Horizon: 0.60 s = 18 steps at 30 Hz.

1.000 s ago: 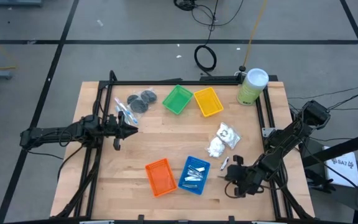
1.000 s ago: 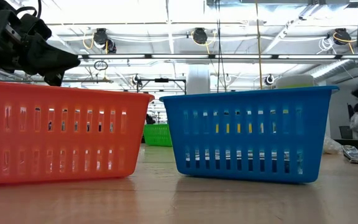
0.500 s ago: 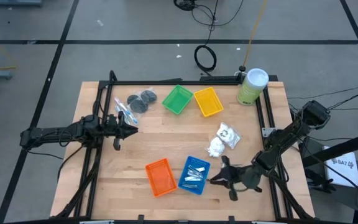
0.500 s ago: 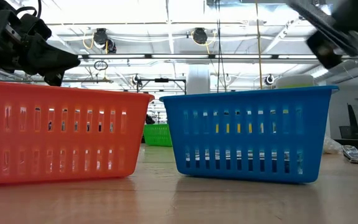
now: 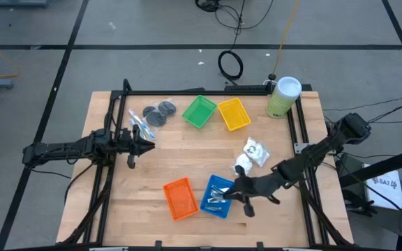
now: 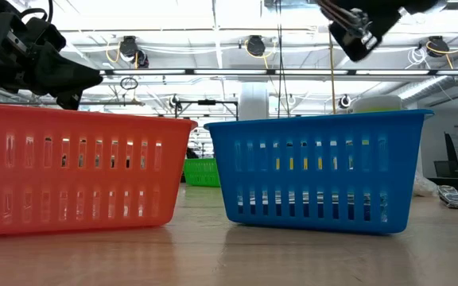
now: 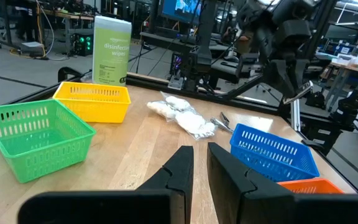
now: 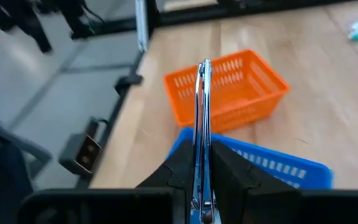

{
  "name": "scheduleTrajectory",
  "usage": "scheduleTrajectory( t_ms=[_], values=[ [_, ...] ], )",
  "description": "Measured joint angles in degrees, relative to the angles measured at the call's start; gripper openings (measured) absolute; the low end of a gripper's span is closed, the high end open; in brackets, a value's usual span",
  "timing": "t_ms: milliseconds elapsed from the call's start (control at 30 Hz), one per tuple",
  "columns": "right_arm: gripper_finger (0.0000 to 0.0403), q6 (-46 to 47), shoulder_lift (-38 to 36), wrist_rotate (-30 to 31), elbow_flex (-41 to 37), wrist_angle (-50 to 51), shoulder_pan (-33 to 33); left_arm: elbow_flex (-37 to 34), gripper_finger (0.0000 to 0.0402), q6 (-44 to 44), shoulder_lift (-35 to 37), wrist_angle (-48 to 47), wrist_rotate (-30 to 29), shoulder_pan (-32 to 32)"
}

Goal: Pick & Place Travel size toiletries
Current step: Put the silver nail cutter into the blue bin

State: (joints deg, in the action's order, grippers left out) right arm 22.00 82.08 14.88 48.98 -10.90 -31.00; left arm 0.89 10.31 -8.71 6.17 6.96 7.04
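Right claw (image 8: 202,186) clamped on a silver nail clipper (image 8: 201,124), held edge-on between the two dark fingers (image 8: 229,177); hangs above the near right side of the blue tray (image 5: 218,195), seen in the low view as a dark shape over the tray's rim (image 6: 364,24). Blue tray on the near middle of the tabletop (image 5: 152,160), already holding several silver nail clippers (image 5: 217,199). Orange tray (image 5: 181,198) just left of the blue one, the two close but not touching.

White packets with dark print (image 5: 251,157) in a small heap right of centre, beyond the blue tray. Green tray (image 5: 199,111) and yellow tray (image 5: 234,113) side by side at the far middle; pale green canister of wipes (image 5: 282,97) with a white lid upright at the far right corner. Dark grey round discs (image 5: 159,113) and slim clear sticks with blue at the far left.

Left claw (image 5: 145,144) waiting over the left side of the tabletop, near the sticks, fingers (image 7: 182,168) nearly together with a narrow gap and nothing between them.
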Motion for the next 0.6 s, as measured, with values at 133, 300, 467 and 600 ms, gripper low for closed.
scheduleTrajectory(
  t_ms=[133, 300, 467, 600],
  values=[
    [0.0032, -0.04, 2.4, -0.04, 4.38, 9.93, 1.49, 0.0, 0.0044, 0.0, -0.02, 0.0, 0.0, 0.0],
    [0.0033, 0.26, 6.14, -0.01, 4.65, 12.36, 3.01, 0.01, 0.0044, 0.0, -0.02, -0.04, 0.0, 0.01],
    [0.0033, 0.43, 8.38, -0.22, 4.65, 12.75, 3.56, 0.0, 0.0044, 0.01, -0.01, -0.02, 0.0, 0.0],
    [0.0033, 0.41, 9.17, -0.12, 4.65, 12.72, 3.63, 0.01, 0.0044, 0.0, -0.02, 0.0, 0.0, -0.01]
  ],
)
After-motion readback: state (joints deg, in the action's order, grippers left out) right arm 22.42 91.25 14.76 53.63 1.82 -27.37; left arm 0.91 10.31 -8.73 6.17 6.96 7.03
